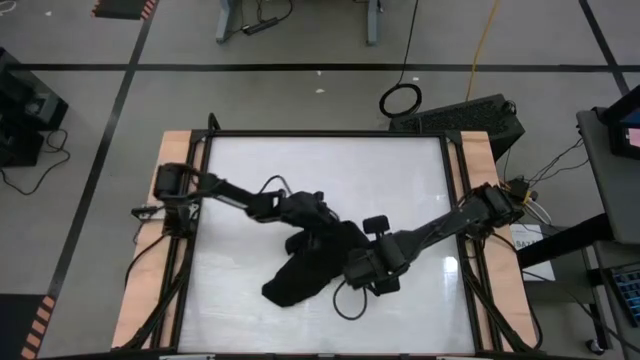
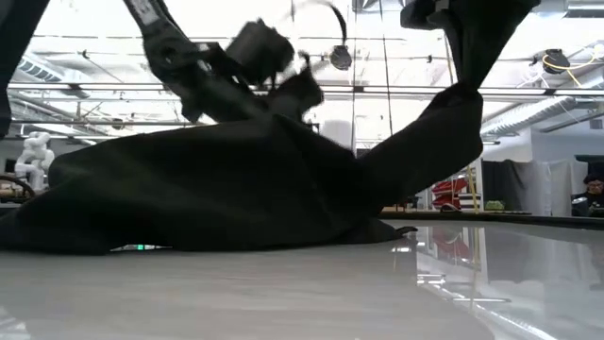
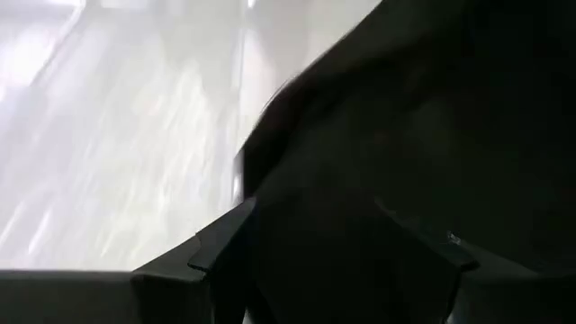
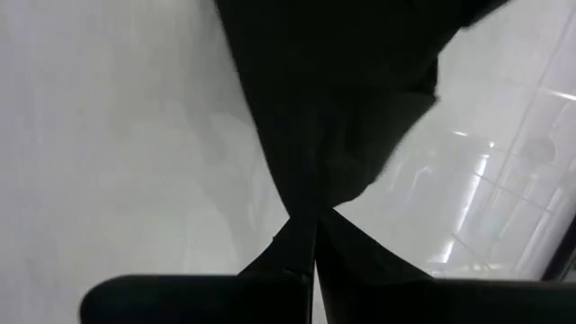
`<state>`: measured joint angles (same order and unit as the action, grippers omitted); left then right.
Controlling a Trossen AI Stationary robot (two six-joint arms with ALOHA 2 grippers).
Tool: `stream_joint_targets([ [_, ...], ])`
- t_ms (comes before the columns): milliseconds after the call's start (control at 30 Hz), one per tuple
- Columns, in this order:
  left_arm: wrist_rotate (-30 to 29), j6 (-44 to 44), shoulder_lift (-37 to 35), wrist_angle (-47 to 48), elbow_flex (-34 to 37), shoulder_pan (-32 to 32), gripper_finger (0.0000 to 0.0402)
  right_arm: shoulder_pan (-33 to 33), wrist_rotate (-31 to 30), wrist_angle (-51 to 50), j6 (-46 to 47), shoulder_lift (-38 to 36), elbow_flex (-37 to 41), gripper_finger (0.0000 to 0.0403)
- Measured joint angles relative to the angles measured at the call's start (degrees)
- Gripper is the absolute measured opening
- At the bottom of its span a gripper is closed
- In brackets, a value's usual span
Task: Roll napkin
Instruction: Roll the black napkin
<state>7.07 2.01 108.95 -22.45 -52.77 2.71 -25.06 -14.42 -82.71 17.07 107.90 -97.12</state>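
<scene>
We look down on a glossy white worktop (image 1: 400,190) with pale wooden strips (image 1: 150,260) along its left and right edges. Around it lies a grey floor (image 1: 300,100) crossed by dark tape lines (image 1: 120,90). A yellow cable (image 1: 484,45) runs beyond the far right corner. From table height we see ceiling lights (image 2: 557,61) and a dark curtain (image 2: 514,194) behind.

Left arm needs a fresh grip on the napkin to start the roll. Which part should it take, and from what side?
Probably the far edge of the napkin near the middle of the table, approached from the left gripper's own side. The right gripper is pinched on one end and lifts it into a peak, as the low view shows, so the far edge lies slack and reachable.
</scene>
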Motion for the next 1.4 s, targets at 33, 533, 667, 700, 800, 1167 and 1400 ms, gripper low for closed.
stream_joint_targets([
  [33,0.1,0.0,1.0,0.7,-0.7,0.6,0.0212,-0.4,0.0,0.5,0.6,0.0,0.0,0.0],
  [533,4.9,6.5,0.6,6.1,-3.5,1.6,0.0012,-4.3,-3.5,7.8,12.3,0.0,0.0,0.0006],
  [667,3.1,9.1,-3.8,7.5,-3.5,1.6,0.0005,-5.6,-7.5,7.3,16.1,0.0,0.0,0.0043],
  [700,2.4,9.7,-5.2,8.9,-3.5,1.6,0.0005,-6.0,-8.4,7.2,16.9,0.0,0.0,0.0057],
  [800,-0.1,11.3,-9.1,12.8,-3.5,1.4,0.0004,-6.9,-11.5,7.6,19.1,0.0,0.3,0.0102],
  [1167,-12.8,15.2,-18.9,32.3,-3.5,-0.8,0.0002,-8.9,-16.7,25.0,28.6,0.1,22.6,0.0215],
  [1400,-13.0,14.6,-18.4,34.3,-3.4,-1.9,0.0002,-8.4,-24.4,44.0,33.7,0.1,36.6,0.0209],
])
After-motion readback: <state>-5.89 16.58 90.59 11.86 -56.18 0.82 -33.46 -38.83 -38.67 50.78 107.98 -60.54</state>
